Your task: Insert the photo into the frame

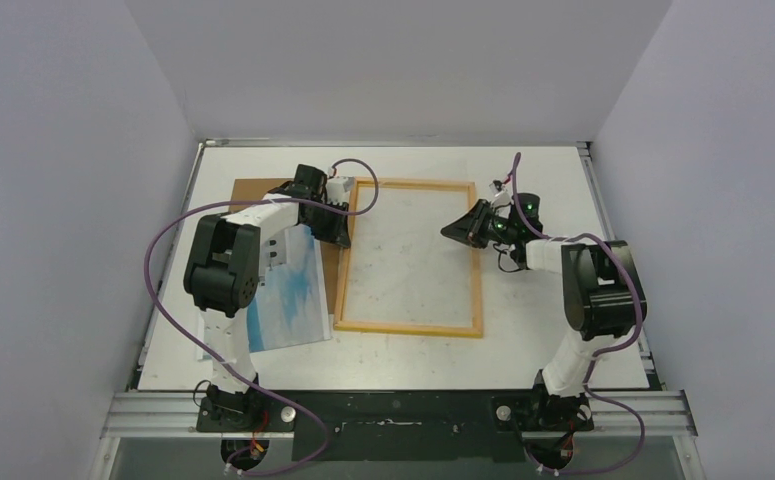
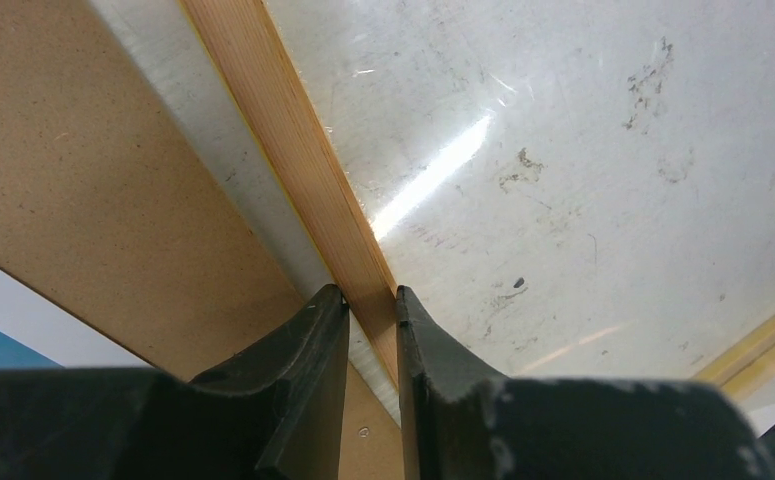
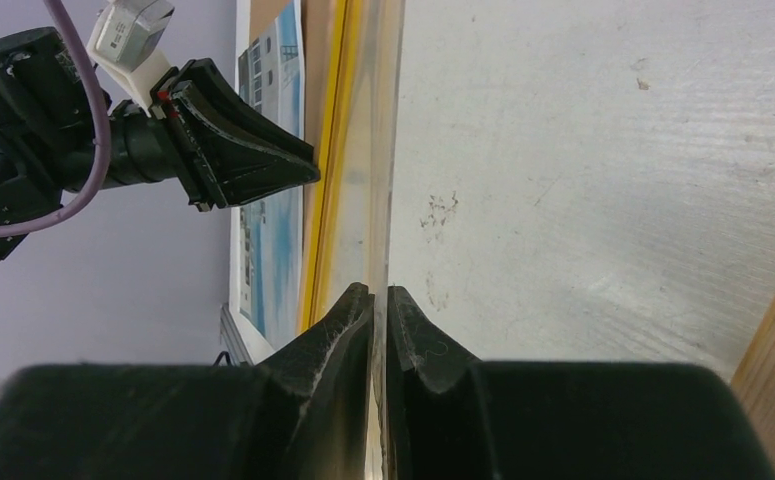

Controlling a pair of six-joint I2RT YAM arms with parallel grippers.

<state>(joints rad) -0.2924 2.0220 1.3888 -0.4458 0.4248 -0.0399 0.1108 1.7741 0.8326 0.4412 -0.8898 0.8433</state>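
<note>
Frame [image 1: 408, 327] flat at mid-table, pale wood back upward, with a smudged clear pane [image 1: 408, 250] lifted out of its four rails at the right side and the white table [image 1: 523, 170] beneath.

Left gripper [image 1: 341, 236] down on the frame's left rail, toward the far corner. From the left wrist camera: left gripper [image 2: 371, 295] astride the frame [image 2: 293, 150], one black finger pressed to each side of the wooden rail, jaws drawn in to the rail's width and clamped on it. Glare streaks across the pane [image 2: 563, 150] to one side of the rail, brown fibreboard backing panel [image 2: 83, 180] to the other.

Right gripper [image 1: 445, 230] reaching in over the frame from the right side, arm crossing the right rail, tips aimed at the left rail. From the right wrist camera: right gripper [image 3: 379, 292] with jaws all but closed, only a thin sliver between the fingers. The clear pane's edge is pinched there.

Photo [image 1: 288, 295] picture side up, outside the frame and to its left, partly under the left arm, lying over the near part of the backing panel [image 1: 258, 190]. Near right corner of the print just beside the frame's near left corner. Blue-and-white print [image 3: 273, 100] also visible from the right wrist camera, beyond the yellow-edged far rail.
</note>
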